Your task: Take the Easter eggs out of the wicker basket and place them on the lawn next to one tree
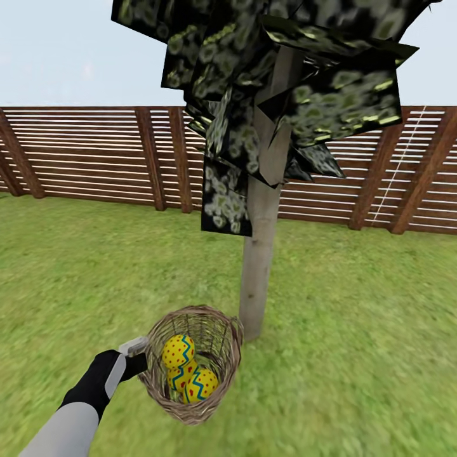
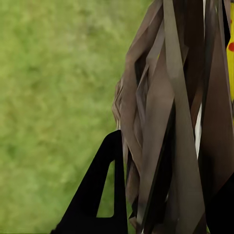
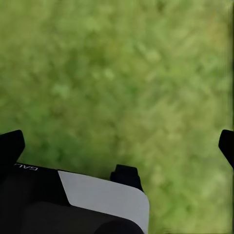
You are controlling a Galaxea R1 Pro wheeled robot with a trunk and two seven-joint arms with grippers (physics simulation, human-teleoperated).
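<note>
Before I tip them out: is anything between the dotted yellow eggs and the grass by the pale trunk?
Only the woven brown wicker basket itself: its wall surrounds the eggs. The lawn around the tree trunk looks bare.

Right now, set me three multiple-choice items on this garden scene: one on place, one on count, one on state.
1. Where is the wicker basket?
A. Against the fence
B. Near the foot of the tree trunk
C. On a table

2. How many Easter eggs show in the basket?
A. One
B. Three
C. Five

3. How is the left hand placed?
A. At the basket's rim, with wicker between its fingers
B. Raised high against the foliage
C. Holding an egg over the lawn

Key: 1 B, the basket shows just before the trunk's base in the head view. 2 B, three yellow dotted eggs lie inside it. 3 A, the left wrist view shows wicker strands right at a dark finger.
</note>
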